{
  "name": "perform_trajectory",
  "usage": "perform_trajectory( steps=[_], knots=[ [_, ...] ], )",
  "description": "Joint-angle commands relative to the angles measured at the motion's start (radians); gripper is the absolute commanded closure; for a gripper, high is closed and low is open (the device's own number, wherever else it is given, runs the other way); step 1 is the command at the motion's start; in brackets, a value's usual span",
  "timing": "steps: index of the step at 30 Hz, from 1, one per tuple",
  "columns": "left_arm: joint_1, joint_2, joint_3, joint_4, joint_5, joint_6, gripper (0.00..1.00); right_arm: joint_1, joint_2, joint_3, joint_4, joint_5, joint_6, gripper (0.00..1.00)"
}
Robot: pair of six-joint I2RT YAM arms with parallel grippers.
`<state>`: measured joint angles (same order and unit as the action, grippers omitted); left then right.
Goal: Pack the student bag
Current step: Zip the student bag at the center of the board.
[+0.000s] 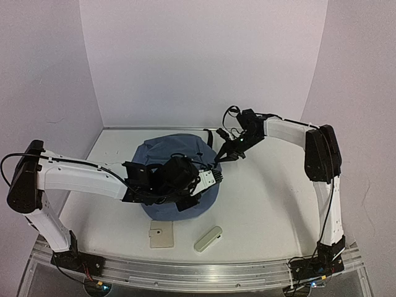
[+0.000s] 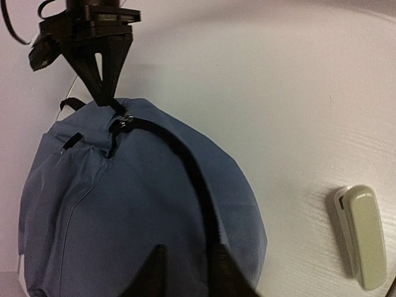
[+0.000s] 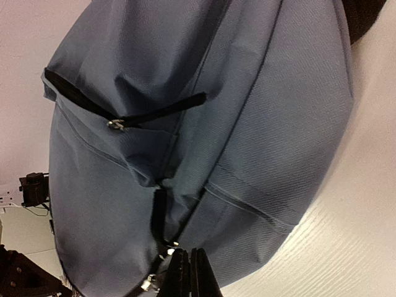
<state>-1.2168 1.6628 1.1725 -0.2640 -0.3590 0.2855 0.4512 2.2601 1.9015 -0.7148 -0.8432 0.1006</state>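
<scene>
The student bag (image 1: pixel 162 150) is a slate-blue backpack lying in the middle of the table. It covers the left part of the left wrist view (image 2: pixel 124 204) and fills most of the right wrist view (image 3: pixel 204 124). My left gripper (image 1: pixel 213 177) hovers low over the bag's right side. Its jaws stand a little apart (image 2: pixel 190 272), with bare fabric between them and a black zipper line (image 2: pixel 192 173) beside one finger. My right gripper (image 1: pixel 224 154) is shut (image 3: pixel 190 272), pinching the bag's edge beside small metal zipper pulls (image 3: pixel 162 249). It also shows in the left wrist view, where this right gripper (image 2: pixel 106 93) grips the bag's top.
A cream oblong case (image 1: pixel 208 239) (image 2: pixel 362 235) lies on the table in front of the bag, right of a flat beige square card (image 1: pixel 161 235). White walls enclose the table at the back and both sides. A metal rail (image 1: pixel 198 272) runs along the near edge.
</scene>
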Motion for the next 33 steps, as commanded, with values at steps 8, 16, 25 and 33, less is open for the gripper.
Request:
perform_trajectory(
  steps=[8,16,25,33],
  knots=[
    [0.020,0.197,0.290,0.005,-0.018,-0.229,0.32,0.041,-0.160,-0.099,0.039,-0.061,0.025,1.00],
    [0.064,0.385,0.503,-0.152,-0.070,-0.365,0.32,0.041,-0.161,-0.108,0.043,-0.062,0.033,1.00],
    [0.070,0.488,0.613,-0.348,-0.094,-0.380,0.65,0.029,-0.140,-0.077,0.042,-0.031,0.021,1.00],
    [0.070,0.393,0.542,-0.287,-0.048,-0.374,1.00,0.027,-0.092,-0.034,0.042,0.053,-0.017,1.00]
  ],
)
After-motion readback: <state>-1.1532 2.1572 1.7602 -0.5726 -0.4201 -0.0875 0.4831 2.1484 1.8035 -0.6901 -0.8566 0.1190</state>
